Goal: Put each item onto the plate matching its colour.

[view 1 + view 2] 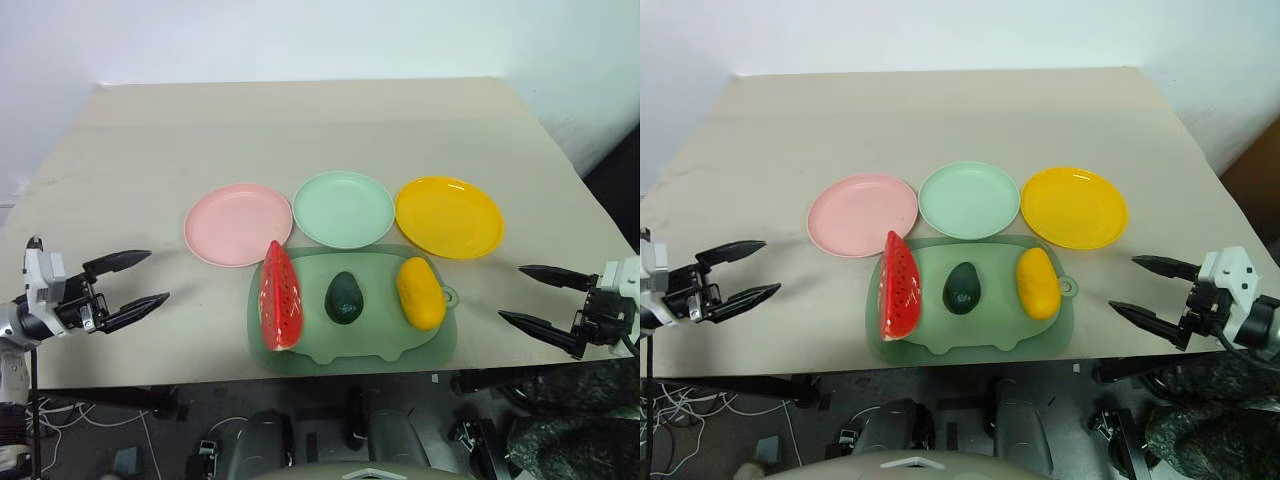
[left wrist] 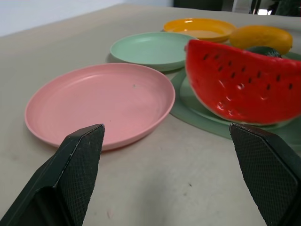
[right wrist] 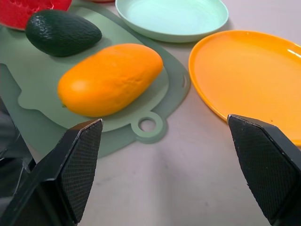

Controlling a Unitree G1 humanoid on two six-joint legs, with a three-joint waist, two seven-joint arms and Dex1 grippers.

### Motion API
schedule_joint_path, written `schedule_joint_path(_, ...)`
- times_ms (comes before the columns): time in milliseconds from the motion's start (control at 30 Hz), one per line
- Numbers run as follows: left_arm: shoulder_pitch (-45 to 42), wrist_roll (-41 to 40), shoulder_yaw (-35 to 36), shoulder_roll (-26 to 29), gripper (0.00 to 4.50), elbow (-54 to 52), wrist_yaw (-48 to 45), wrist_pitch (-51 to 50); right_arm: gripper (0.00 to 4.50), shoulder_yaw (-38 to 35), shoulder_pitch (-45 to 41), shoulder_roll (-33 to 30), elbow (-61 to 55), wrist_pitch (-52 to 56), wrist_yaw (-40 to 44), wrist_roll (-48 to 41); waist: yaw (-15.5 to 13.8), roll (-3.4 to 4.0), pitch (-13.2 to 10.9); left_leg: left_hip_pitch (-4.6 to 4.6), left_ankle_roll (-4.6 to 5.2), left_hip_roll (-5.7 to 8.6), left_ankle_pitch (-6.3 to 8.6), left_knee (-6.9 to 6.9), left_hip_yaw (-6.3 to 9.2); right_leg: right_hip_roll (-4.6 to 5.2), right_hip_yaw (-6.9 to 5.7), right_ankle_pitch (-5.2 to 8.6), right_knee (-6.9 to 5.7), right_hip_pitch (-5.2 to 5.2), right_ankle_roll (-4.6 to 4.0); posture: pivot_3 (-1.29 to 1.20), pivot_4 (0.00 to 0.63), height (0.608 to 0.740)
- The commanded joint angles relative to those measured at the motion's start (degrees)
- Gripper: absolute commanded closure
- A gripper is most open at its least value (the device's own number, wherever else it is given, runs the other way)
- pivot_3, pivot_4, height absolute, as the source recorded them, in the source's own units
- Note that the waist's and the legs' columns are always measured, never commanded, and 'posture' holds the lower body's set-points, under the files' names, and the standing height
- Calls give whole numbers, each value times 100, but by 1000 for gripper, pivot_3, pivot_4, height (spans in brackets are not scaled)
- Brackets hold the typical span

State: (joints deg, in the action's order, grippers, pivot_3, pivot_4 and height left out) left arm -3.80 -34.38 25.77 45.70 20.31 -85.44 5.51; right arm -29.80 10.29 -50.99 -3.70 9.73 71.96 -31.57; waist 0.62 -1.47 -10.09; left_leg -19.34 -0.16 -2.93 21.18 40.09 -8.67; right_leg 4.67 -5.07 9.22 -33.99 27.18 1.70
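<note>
All three foods lie on the mat [image 1: 352, 345], plates empty beyond it. The watermelon [image 1: 281, 309] lies at the mat's left end, long axis running toward the pink plate [image 1: 238, 223]; the left gripper [image 1: 128, 286], jaws wide and empty, is nearer, with bare worktop [image 1: 150, 180] between. The right gripper [image 1: 545, 300], equally wide, faces the mango [image 1: 420, 292].

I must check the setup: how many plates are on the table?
3, in one row behind the mat: pink plate left, mint green plate middle, yellow plate right. None seems hidden.

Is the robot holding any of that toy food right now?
No. Both the left gripper and right gripper are open and empty, off to the sides.
</note>
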Motion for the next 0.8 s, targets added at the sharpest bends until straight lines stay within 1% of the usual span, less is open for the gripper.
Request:
schedule_joint_path(33,94,-107,192,-92,45,-173,104,108,0,-17,-145,-94,-23,-96,-8,41,1,0,0,0,0,0,0,0,3,0,0,0,0,0,0,0,150,733)
schedule_joint_path(133,122,-103,186,-163,45,-200,162,115,0,35,-163,-32,-144,-84,-70,61,-3,-1,0,-1,0,0,0,0,11,0,0,0,0,1,0,0,150,733)
schedule_joint_path(267,-7,-107,188,-169,45,-142,191,161,0,-109,-56,2,-304,-7,-89,-44,-10,-1,0,-2,0,1,0,0,13,0,0,0,0,1,0,0,150,733)
schedule_joint_path(400,-132,-122,228,-101,45,52,40,261,0,-162,90,43,-439,21,-128,-85,-6,0,0,-2,0,1,0,0,13,0,-1,-1,0,1,1,0,150,733)
schedule_joint_path(600,-72,-151,225,-94,45,70,-234,380,0,-329,327,-14,-579,80,-34,-219,-1,0,0,-2,0,0,0,0,14,-2,-1,-1,-1,2,1,0,150,733)
schedule_joint_path(800,-17,-161,141,-236,45,-54,-375,463,0,-484,521,-27,-612,90,42,-245,-7,0,1,-2,1,0,1,0,15,0,-1,0,0,2,0,0,150,733)
